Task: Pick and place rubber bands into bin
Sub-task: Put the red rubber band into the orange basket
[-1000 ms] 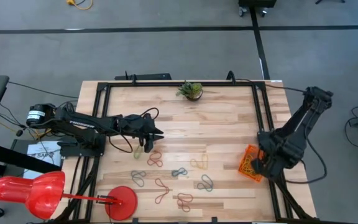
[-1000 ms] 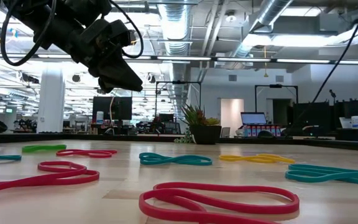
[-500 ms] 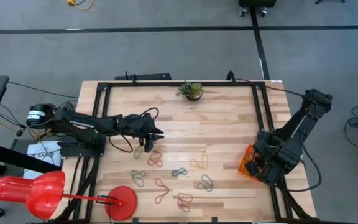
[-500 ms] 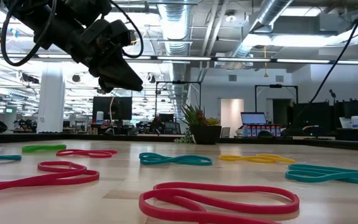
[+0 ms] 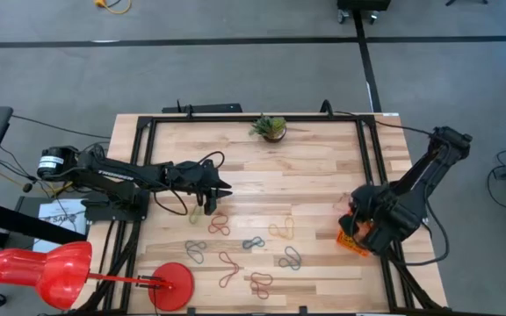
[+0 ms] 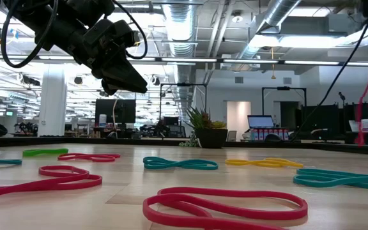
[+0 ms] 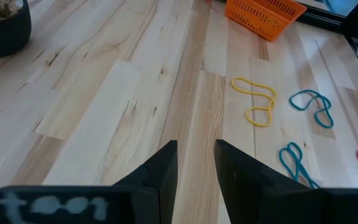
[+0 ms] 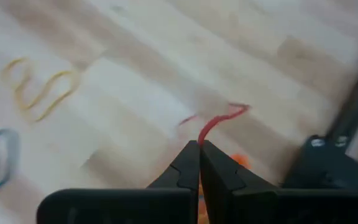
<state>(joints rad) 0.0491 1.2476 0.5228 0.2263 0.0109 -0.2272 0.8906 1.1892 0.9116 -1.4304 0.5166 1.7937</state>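
Several rubber bands (image 5: 253, 243) in red, yellow, teal and green lie flat on the wooden table between the arms; among them are a yellow one (image 7: 258, 102) and a teal one (image 7: 312, 106). The orange bin (image 5: 350, 237) stands at the table's right edge, also seen as the bin (image 7: 264, 12). My right gripper (image 5: 357, 211) hovers by the bin's far side, shut on a red rubber band (image 8: 216, 121). My left gripper (image 5: 227, 189) hangs above the table's left-middle, open, with nothing between its fingers (image 7: 160, 174). My right gripper pinches the red band at one spot (image 8: 202, 138) between its two shut fingertips, slanting down from above. The band's loop sticks out past the tips, slack and clear of the table. In the low view the band (image 6: 361, 115) dangles at the right edge.
A small potted plant (image 5: 271, 127) stands at the far edge. A round red disc (image 5: 172, 285) with a red lamp-like thing sits at the near left corner. Black frame rails (image 5: 372, 158) run along the table's sides. Bare wood lies between the bands and the plant.
My right gripper has rolled and tipped while shifting a little from over the bin toward the far edge and up. It stays shut, and the red band has come into the low view, hanging in the air. My left gripper has kept still.
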